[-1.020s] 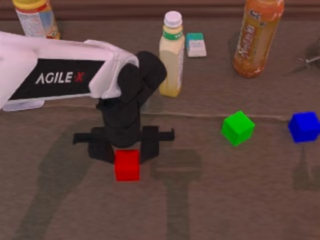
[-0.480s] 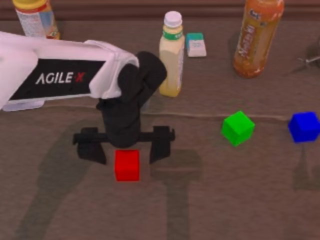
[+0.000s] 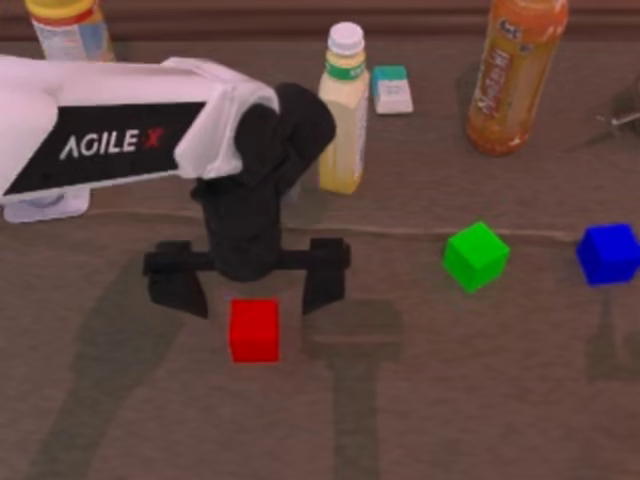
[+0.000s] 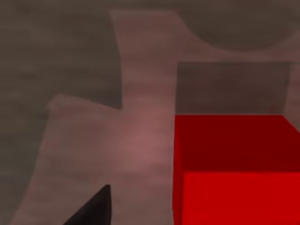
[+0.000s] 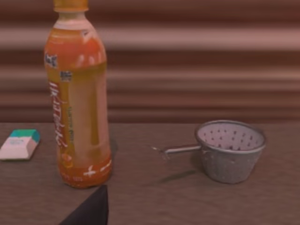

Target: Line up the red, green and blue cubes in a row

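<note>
Left pincer (image 3: pixel 249 285) hanging over the left half of the worktop (image 3: pixel 450 400), wide open, one black finger on each side and nothing held between. Red cube (image 3: pixel 254 329) resting flat on the worktop just in front of the pincer, toward the near edge in the top view, no finger touching it. Fingers spread along the left-right line of the table, so the gap faces the cube squarely. In the left wrist view, red cube (image 4: pixel 236 171) very close and large, its top darker than its bright front face, only one black fingertip (image 4: pixel 91 211) showing.

Green cube (image 3: pixel 476 255) well apart to the right, turned a little on its base. Blue cube (image 3: pixel 608 252) farther right again, near the table's right edge, about level with the green one. Red cube lying somewhat nearer the front edge than these two, so probably not yet a straight row. Left arm clearly the nearer to the red cube; green and blue probably more in reach of the right arm.

Right pincer not in the top view; from its wrist view, cannot tell open or closed, only an orange bottle (image 5: pixel 79 103), a metal strainer (image 5: pixel 229 150) and a small box (image 5: pixel 19 143).

All three cubes equal, small, plain, with sharp edges; likely easy to pinch across flat sides.
</note>
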